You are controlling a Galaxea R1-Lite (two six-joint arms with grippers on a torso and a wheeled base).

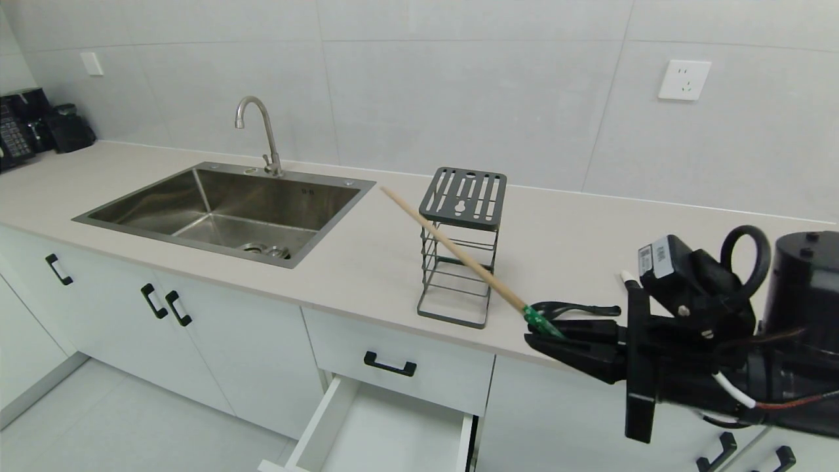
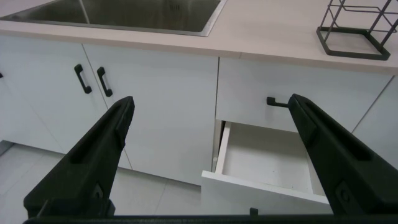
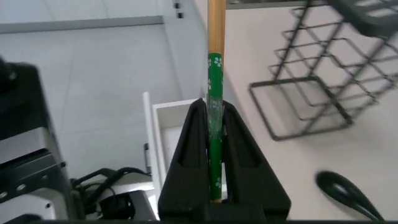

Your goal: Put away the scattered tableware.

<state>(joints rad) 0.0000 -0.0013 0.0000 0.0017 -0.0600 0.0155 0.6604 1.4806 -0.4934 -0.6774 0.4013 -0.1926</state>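
Note:
My right gripper (image 1: 544, 334) is shut on the green-patterned end of a wooden chopstick (image 1: 459, 252), just off the counter's front edge. The stick slants up and left, crossing in front of the grey wire rack (image 1: 464, 196). The right wrist view has the chopstick (image 3: 216, 62) clamped between the fingers of the gripper (image 3: 214, 115). A black spoon (image 1: 577, 308) lies on the counter just behind the gripper, the spoon (image 3: 342, 190) showing beside the rack (image 3: 311, 81). My left gripper (image 2: 212, 102) is open and holds nothing, low in front of the cabinets.
A white drawer (image 1: 387, 432) stands pulled open under the counter below the rack, its inside (image 2: 267, 165) bare. A steel sink (image 1: 183, 244) with a faucet (image 1: 262, 131) is set in the counter at the left. Black appliances (image 1: 39, 124) stand at the far left.

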